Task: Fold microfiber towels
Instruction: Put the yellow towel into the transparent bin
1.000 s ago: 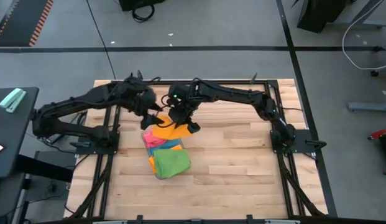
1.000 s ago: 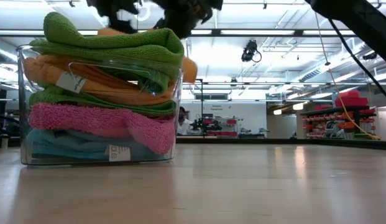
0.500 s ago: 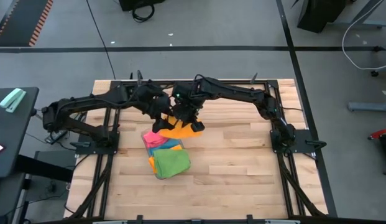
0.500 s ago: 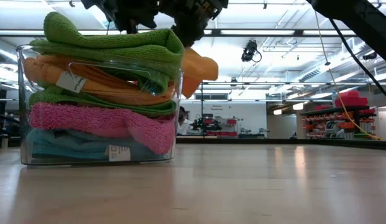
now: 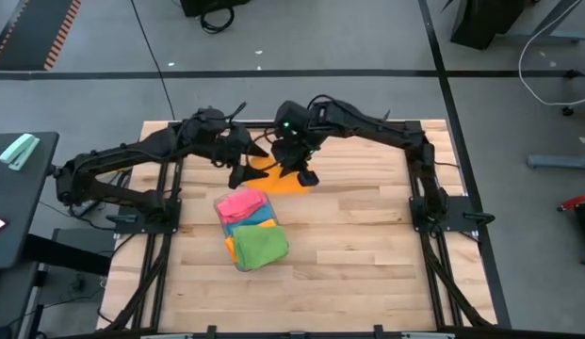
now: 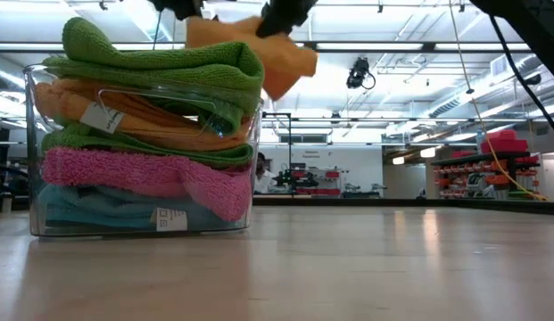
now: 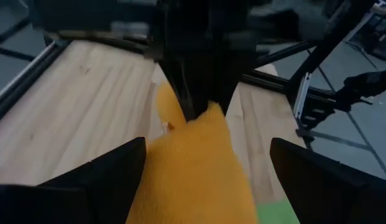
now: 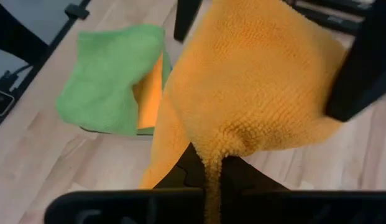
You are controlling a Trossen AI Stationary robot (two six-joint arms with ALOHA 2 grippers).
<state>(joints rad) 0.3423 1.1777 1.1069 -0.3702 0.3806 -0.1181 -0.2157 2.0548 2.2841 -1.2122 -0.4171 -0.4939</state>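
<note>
Right tool [image 5: 304, 173] grips an orange towel [image 5: 284, 179] above the wooden table [image 5: 367, 245]; left tool [image 5: 243, 175] gapes.

We see a nubbly orange cloth towel [image 8: 261, 93], clear glossy plastic tray [image 6: 36, 152] (stacked fuzzy towels [image 6: 152, 134] inside), smooth pale wood table [image 5: 367, 245], matt black arms.

Bright cloths against pale wood and black arms

An orange towel [image 5: 284, 179] hangs at twelve o'clock from the stack; in the clear tray [image 6: 34, 152] the layers run green towel [image 6: 161, 62] on top, then orange, green again, a pink towel [image 6: 134, 174] and a sky-blue towel [image 6: 98, 207] lowest, with small white tags [image 6: 169, 218]. The table [image 5: 367, 254] is light blond wood in planks, framed in black. Both arms are black, and the floor [image 5: 301, 38] around is grey.
</note>
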